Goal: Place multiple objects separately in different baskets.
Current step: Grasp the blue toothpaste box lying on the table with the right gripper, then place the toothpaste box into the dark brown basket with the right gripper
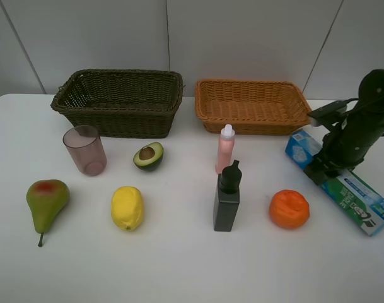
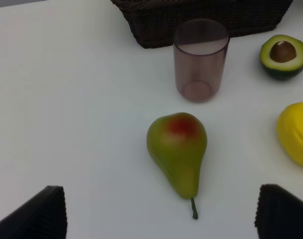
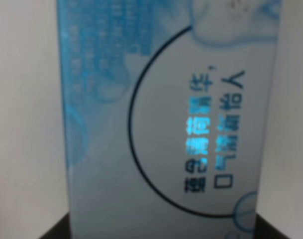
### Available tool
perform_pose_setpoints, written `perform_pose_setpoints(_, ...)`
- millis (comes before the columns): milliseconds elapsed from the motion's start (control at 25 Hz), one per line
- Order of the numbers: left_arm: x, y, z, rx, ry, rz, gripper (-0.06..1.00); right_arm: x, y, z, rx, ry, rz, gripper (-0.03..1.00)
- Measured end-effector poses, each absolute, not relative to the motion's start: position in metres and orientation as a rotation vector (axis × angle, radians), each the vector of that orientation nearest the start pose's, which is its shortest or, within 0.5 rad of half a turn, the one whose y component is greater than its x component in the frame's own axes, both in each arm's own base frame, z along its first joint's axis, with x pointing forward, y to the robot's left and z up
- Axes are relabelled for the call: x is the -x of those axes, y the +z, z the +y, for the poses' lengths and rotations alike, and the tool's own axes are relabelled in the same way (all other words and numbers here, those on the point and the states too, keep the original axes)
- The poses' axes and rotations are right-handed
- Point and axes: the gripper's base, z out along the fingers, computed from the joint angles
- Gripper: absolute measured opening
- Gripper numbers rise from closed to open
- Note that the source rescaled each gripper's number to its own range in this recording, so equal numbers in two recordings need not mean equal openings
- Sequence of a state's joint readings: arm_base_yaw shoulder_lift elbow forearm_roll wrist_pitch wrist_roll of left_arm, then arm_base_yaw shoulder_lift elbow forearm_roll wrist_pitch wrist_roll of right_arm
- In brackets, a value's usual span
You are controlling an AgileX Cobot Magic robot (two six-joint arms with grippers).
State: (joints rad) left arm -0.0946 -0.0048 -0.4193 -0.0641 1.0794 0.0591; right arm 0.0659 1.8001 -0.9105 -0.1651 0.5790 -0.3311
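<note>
My right gripper (image 1: 324,165) is shut on the blue-green toothpaste box (image 1: 359,196) lying at the table's right edge; in the right wrist view the box (image 3: 166,124) fills the frame between the gripper's (image 3: 163,229) dark fingers. My left gripper (image 2: 161,209) hangs open above the green-red pear (image 2: 177,149), touching nothing. The pear (image 1: 47,201) lies front left, with the lemon (image 1: 127,207) beside it. The mauve cup (image 1: 84,150), halved avocado (image 1: 148,155), pink bottle (image 1: 226,148), dark bottle (image 1: 227,197) and orange (image 1: 289,208) stand mid-table.
The dark olive basket (image 1: 119,110) sits at the back left and the orange-tan basket (image 1: 251,120) at the back right; both look empty. The cup (image 2: 200,59) stands just in front of the dark basket (image 2: 201,20). A white wall stands behind the table.
</note>
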Motion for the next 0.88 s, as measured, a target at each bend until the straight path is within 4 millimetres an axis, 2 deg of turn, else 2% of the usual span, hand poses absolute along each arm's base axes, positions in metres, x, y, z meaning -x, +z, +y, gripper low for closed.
perform_pose_setpoints(320, -0.001, 0.253, -0.005, -0.165, -0.099, 2.132, 1.0, -0.299, 0.182, 0.011, 0.731, -0.221, 2.77, 0.16)
perform_pose_setpoints(520, -0.001, 0.253, -0.005, -0.165, -0.099, 2.132, 1.0, -0.291, 0.205, 0.017, 0.793, -0.269, 2.756, 0.16)
perform_pose_setpoints(640, -0.001, 0.253, -0.005, -0.165, -0.099, 2.132, 1.0, -0.295, 0.221, 0.033, 0.894, -0.31, 2.733, 0.16)
perform_pose_setpoints(880, -0.001, 0.253, -0.005, -0.165, -0.099, 2.132, 1.0, -0.311, 0.27, 0.081, 1.059, -0.364, 2.562, 0.16)
